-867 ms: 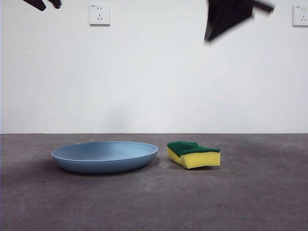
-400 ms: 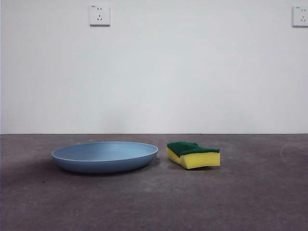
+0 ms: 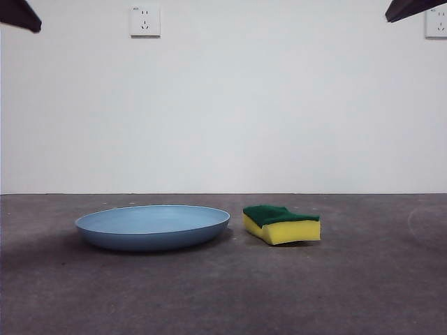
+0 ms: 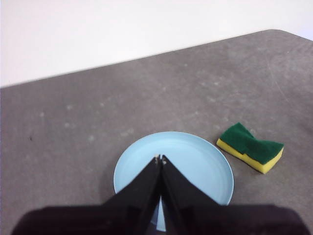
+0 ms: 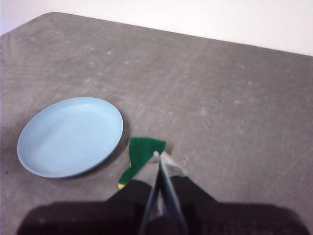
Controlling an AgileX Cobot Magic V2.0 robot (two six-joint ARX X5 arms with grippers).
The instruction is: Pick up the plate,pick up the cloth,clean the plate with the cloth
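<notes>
The light-blue plate (image 3: 152,227) lies flat on the grey table, left of centre in the front view. The cloth, a yellow sponge with a dark green top (image 3: 281,223), lies just to its right, apart from it. My left gripper (image 4: 160,158) is shut and empty, high above the plate (image 4: 195,164); the sponge (image 4: 251,153) lies off to one side. My right gripper (image 5: 157,155) is shut and empty, high above the sponge (image 5: 142,154), partly covering it, with the plate (image 5: 71,134) beside. In the front view both arms show only as black tips at the top corners.
The table (image 3: 223,293) is dark grey and ends at a white wall with two sockets (image 3: 144,21). A rounded table corner shows in the left wrist view (image 4: 288,36).
One second ago both arms showed at the top of the front view; half a second ago they were out of view; now only black tips show at the corners. Plate and sponge have not moved.
</notes>
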